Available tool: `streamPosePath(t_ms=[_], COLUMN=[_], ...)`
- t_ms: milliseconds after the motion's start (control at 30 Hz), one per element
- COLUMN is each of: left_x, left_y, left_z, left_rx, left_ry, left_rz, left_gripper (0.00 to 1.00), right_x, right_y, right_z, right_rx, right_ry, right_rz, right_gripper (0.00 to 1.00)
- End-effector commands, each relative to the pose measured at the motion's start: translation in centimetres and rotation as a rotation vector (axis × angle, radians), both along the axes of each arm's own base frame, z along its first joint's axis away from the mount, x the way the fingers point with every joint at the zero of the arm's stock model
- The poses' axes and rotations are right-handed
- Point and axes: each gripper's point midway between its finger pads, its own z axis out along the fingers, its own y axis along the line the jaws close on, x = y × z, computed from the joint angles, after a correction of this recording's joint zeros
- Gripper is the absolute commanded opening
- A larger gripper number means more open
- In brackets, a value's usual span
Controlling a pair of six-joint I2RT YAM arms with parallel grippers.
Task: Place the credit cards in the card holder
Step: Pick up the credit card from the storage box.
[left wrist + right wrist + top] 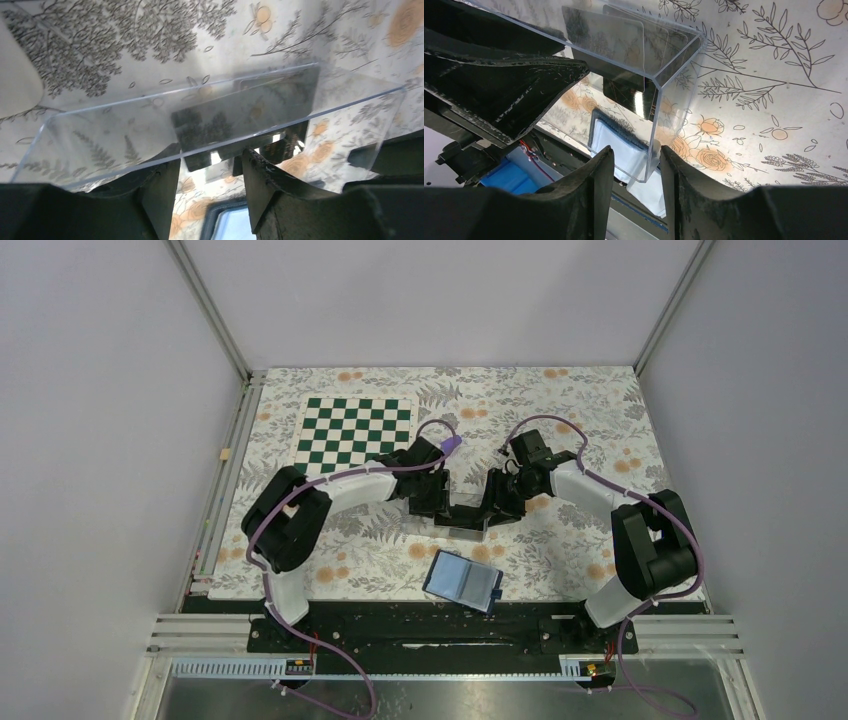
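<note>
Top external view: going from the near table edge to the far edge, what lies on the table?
Card holder → clear plastic tray, with the left tool and right tool at its ends → green checkerboard.

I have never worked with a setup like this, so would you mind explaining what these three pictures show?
Two robot arms are bolted at a table's near edge. The overhead picture looks down on both; the other two come from cameras on each wrist. On the floral tablecloth lie a checkerboard mat and an open navy card holder. Between the arms is a clear plastic tray holding dark cards. The left gripper is open at the tray and the right gripper straddles a tray wall; whether the right one is clamped is unclear.
</note>
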Motion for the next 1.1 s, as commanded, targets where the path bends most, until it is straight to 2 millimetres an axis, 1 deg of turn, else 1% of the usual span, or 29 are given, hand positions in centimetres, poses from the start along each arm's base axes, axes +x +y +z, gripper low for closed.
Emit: streamPosePath(t_ms=[0,100,233,333,400,500,600,700,900,1000,1067], left_x=[1.2,1.5,1.2,1.2,1.3,1.3,1.1,0.8,0.7,0.8,0.8], left_y=[-2.7,-4.6,-5.9,-5.4,-4.5,-2.3,0.1,1.4,1.0,0.2,-0.8], left_z=[1.0,2.7,4.4,5.1,5.7,5.2,3.9,2.2,-0.2,-0.7,-0.8], left_rx=[-0.140,-0.255,-0.361,-0.368,-0.335,-0.229,-0.105,-0.017,0.016,-0.011,-0.054], left_ry=[-0.025,-0.055,-0.084,-0.115,-0.146,-0.160,-0.149,-0.102,-0.032,-0.021,-0.013], left_rz=[0.010,-0.009,-0.044,-0.041,-0.023,0.026,0.078,0.100,0.103,0.096,0.078], left_gripper=[0.48,0.46,0.44,0.44,0.44,0.46,0.49,0.51,0.51,0.51,0.51], right_x=[0.0,0.0,-0.1,-0.1,-0.1,-0.1,0.0,-0.1,-0.3,-0.3,-0.3], right_y=[0.6,0.6,0.5,0.5,0.5,0.5,0.5,0.5,0.4,0.4,0.4], right_z=[0.2,0.2,0.1,0.1,0.1,0.2,0.2,0.2,0.1,0.1,0.2], right_rx=[0.019,0.018,0.018,0.018,0.017,0.019,0.019,0.017,0.017,0.017,0.019], right_ry=[0.001,0.003,0.005,0.005,0.006,0.001,-0.002,0.000,0.003,0.002,0.001], right_rz=[0.015,0.015,0.017,0.017,0.017,0.016,0.016,0.018,0.019,0.019,0.020], right_gripper=[0.45,0.45,0.45,0.45,0.45,0.45,0.45,0.45,0.45,0.45,0.45])
